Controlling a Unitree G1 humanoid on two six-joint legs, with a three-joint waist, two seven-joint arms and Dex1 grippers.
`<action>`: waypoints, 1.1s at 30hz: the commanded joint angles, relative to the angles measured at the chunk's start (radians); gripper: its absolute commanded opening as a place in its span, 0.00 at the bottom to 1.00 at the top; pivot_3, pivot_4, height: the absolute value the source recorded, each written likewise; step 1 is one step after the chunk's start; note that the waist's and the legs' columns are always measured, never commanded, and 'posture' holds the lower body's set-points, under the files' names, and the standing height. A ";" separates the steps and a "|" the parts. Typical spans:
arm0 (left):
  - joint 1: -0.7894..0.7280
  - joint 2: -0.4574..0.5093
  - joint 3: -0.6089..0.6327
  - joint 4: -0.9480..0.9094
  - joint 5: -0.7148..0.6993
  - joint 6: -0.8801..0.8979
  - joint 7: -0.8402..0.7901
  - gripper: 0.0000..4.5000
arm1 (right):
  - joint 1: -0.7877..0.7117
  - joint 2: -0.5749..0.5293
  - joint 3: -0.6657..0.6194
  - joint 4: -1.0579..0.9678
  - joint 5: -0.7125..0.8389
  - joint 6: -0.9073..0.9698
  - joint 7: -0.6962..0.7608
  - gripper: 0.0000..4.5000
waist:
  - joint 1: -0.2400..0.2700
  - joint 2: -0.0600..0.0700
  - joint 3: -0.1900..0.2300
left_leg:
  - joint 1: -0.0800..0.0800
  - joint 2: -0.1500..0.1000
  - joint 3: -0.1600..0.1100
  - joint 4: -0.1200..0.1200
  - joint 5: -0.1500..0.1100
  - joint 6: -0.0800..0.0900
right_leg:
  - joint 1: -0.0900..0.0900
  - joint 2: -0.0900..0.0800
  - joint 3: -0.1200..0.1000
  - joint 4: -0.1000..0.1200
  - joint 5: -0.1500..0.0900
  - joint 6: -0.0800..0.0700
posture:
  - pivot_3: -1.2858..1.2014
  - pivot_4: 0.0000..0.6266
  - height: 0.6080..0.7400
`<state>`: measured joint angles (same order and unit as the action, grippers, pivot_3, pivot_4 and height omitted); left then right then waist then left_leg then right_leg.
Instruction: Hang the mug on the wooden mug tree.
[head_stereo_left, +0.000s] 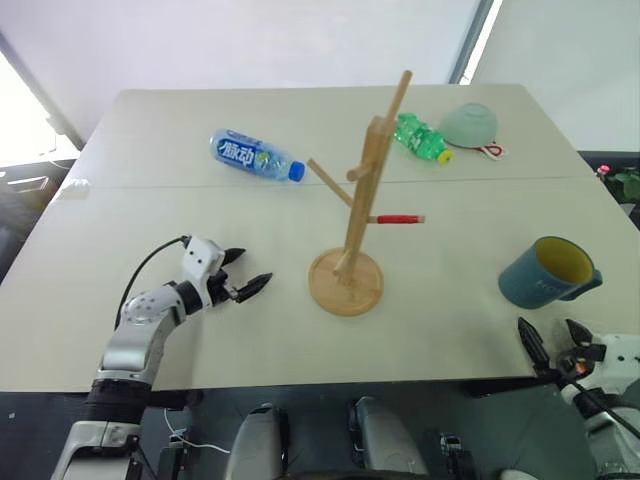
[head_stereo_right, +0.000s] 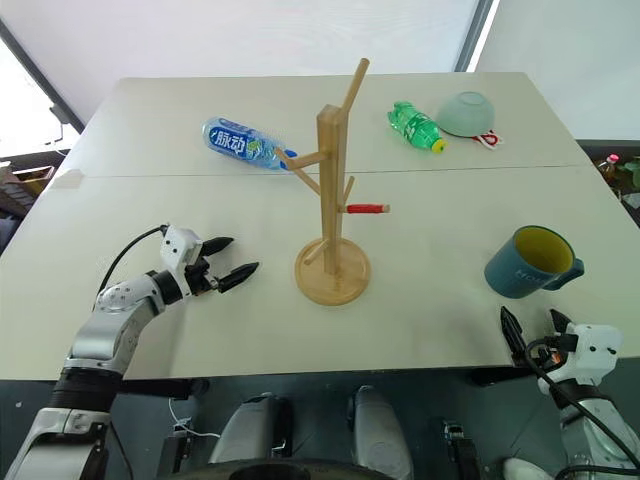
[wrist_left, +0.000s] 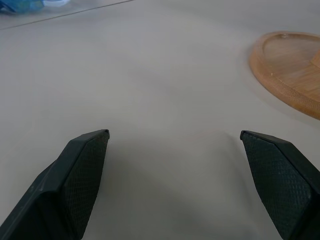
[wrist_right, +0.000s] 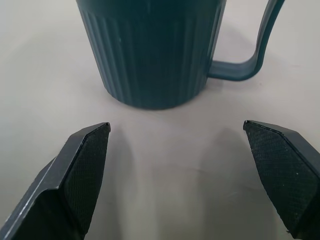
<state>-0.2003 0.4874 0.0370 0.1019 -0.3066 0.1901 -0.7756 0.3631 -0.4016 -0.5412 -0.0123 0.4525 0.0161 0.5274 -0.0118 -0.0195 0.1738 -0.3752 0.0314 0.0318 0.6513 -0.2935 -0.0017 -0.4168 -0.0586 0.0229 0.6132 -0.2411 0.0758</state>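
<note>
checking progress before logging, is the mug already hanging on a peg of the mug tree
No, the mug stands upright on the table, well apart from the wooden mug tree.

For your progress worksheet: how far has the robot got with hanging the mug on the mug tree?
Done: nothing; the mug stands upright on the table, apart from the wooden mug tree. In hand: the right gripper, jaws open, faces the mug. Left: grasp, lift, hook its handle on a peg.

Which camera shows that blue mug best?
The right eye view: the mug appears whole, with yellow inside and handle. The left eye view shows it likewise; the right wrist view shows its ribbed lower wall and handle only.
</note>
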 joint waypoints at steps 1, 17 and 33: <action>0.017 -0.003 0.023 -0.060 -0.005 0.002 0.025 1.00 | -0.015 -0.022 -0.012 0.015 -0.007 -0.001 -0.001 0.98 | 0.000 0.000 0.000 | 0.000 0.000 0.000 0.000 0.000 0.000 | 0.000 0.000 0.000 0.000 0.000 0.000 | 0.52 0.24 1.00; 0.149 0.075 -0.078 -0.370 -0.134 0.051 -0.226 1.00 | -0.078 -0.064 -0.060 0.086 -0.042 -0.100 -0.026 0.98 | 0.000 0.001 -0.001 | 0.001 0.000 0.002 0.001 0.000 0.000 | 0.001 0.004 0.001 0.000 0.000 0.000 | 0.52 0.24 1.00; 0.084 0.067 -0.218 -0.497 -0.185 0.118 -0.306 1.00 | -0.139 -0.129 -0.134 0.111 -0.002 0.012 -0.077 0.98 | -0.003 0.005 -0.003 | 0.002 0.001 0.001 0.003 0.000 0.000 | 0.002 0.012 0.003 0.001 0.000 0.000 | 0.52 0.24 1.00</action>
<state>-0.1086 0.5542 -0.1807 -0.3612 -0.4824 0.3164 -1.0750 0.2360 -0.5062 -0.6342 0.0969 0.4376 0.0377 0.4560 -0.0150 -0.0145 0.1708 -0.3732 0.0319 0.0330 0.6546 -0.2933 -0.0014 -0.4145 -0.0462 0.0262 0.6139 -0.2412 0.0759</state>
